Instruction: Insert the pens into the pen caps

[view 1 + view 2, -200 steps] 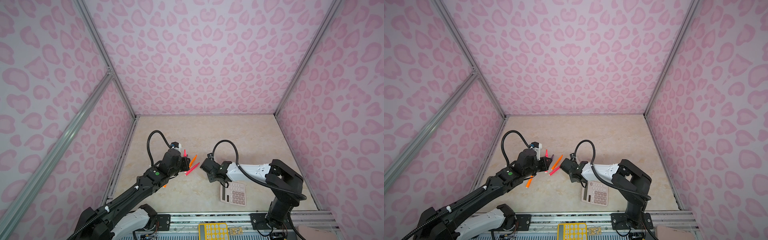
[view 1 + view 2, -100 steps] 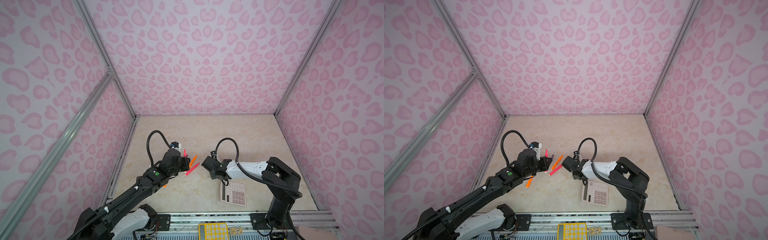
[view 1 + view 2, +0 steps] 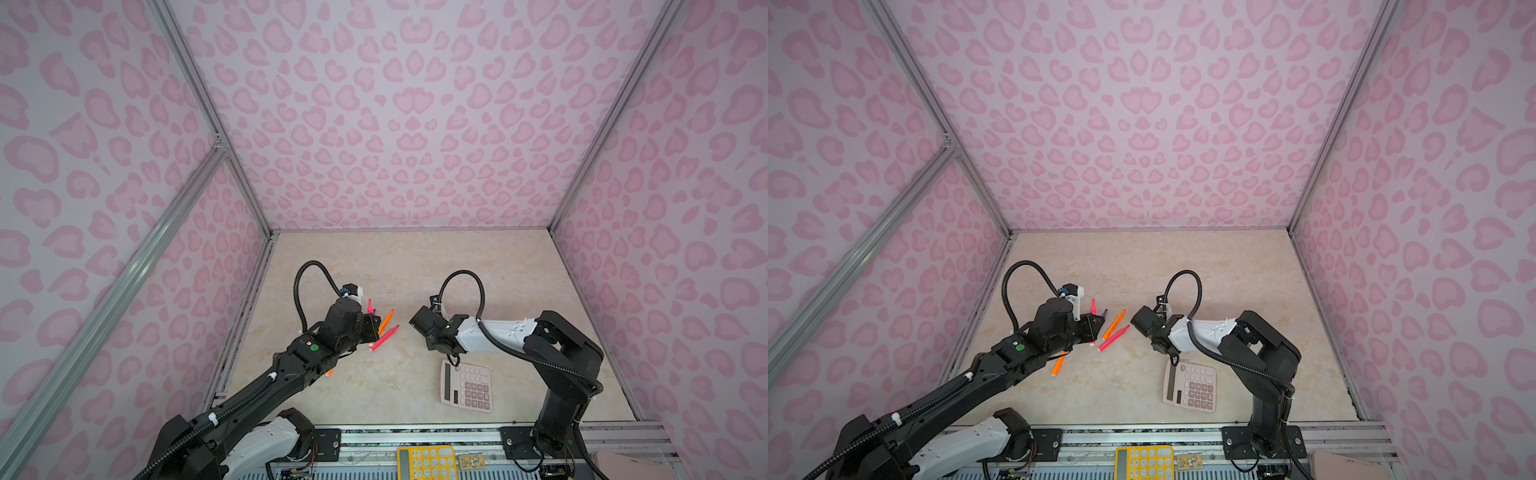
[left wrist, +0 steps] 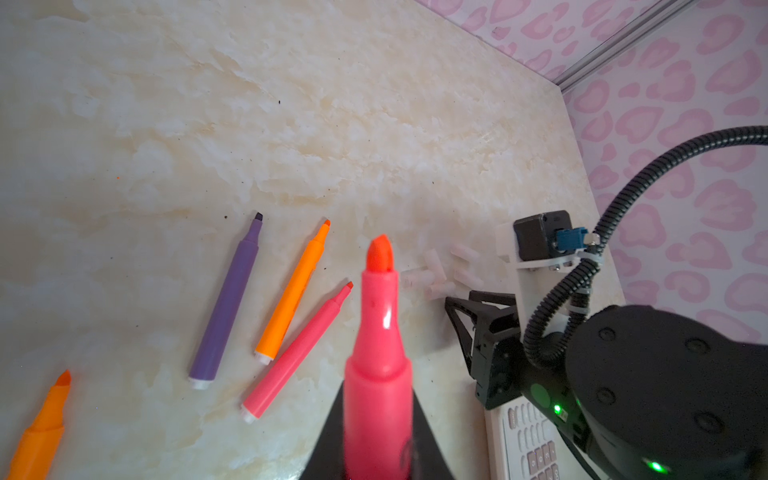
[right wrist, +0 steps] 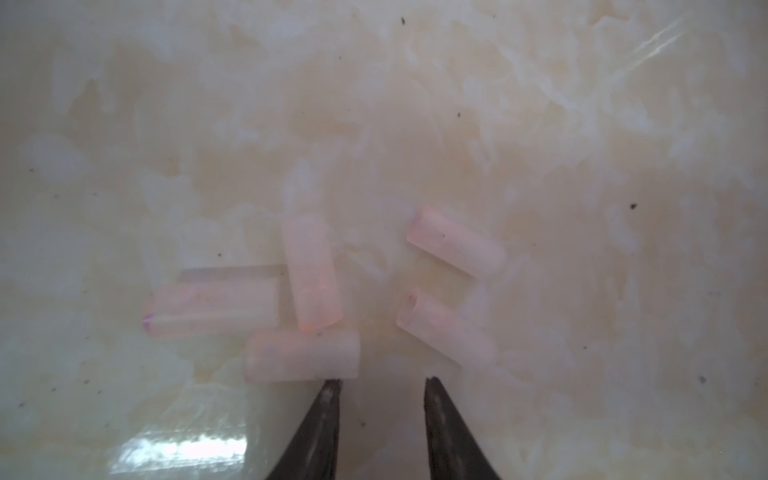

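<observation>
The left hand (image 4: 376, 419) is clamped tight on a pink pen (image 4: 376, 332), whose bare tip points away toward the back wall. Over the last second this hand has not budged in either top view.

The right hand (image 5: 382, 380) is the one that moved. It has crept a little farther and to the right, and it now hangs low at the caps (image 5: 311, 274). Its jaws stand part open with nothing between them, and their tips sit just on the near side of the cluster. One tip is at the edge of the nearest cap (image 5: 301, 357), though I cannot tell whether it touches.

I count five caps lying flat on the bench (image 3: 415, 270) between the two hands. Three are bunched close and two lie a little apart from them. The other pens (image 4: 293, 291), one purple, one orange and one pink, lie uncapped just left of the caps. A second orange pen (image 4: 41, 428) lies nearer, on the left.

The small shift looks like lining up to pick a cap while the pen waits ready. No cap is lifted and no pen is capped, so the task is barely begun. The caps are small, round and crowded, so closing on one may roll or push its neighbours.
</observation>
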`<state>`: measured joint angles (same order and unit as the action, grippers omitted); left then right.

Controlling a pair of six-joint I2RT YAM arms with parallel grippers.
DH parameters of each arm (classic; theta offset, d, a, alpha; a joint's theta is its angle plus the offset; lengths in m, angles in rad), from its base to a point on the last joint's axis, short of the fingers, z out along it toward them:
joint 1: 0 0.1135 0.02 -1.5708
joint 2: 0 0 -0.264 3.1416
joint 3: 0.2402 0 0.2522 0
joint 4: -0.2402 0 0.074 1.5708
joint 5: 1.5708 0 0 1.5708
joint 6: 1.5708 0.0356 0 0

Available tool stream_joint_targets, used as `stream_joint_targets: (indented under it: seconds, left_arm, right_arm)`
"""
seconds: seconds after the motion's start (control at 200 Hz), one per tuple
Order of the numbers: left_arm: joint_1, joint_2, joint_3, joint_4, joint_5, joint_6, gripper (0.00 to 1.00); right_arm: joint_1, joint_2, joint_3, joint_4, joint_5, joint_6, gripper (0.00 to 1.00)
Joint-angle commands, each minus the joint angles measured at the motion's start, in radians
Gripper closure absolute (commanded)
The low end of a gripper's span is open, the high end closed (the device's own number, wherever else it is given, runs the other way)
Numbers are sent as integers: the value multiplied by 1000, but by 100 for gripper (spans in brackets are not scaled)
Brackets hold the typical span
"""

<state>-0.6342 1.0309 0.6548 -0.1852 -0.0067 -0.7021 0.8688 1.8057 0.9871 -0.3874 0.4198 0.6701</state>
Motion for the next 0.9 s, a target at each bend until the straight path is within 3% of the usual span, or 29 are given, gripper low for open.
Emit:
stream_joint_targets:
  seconds: [0.0, 0.535, 0.895]
  left_arm:
    - [1, 1, 11, 10, -6, 6, 97]
    - [1, 6, 14, 9, -10, 7, 97]
    - [1, 6, 14, 8, -12, 9, 97]
  right_arm:
    - [-13, 9, -18, -48, -15, -2, 64]
    - [-27, 93, 94, -21, -51, -39, 66]
    - [-14, -26, 70, -52, 4, -26, 64]
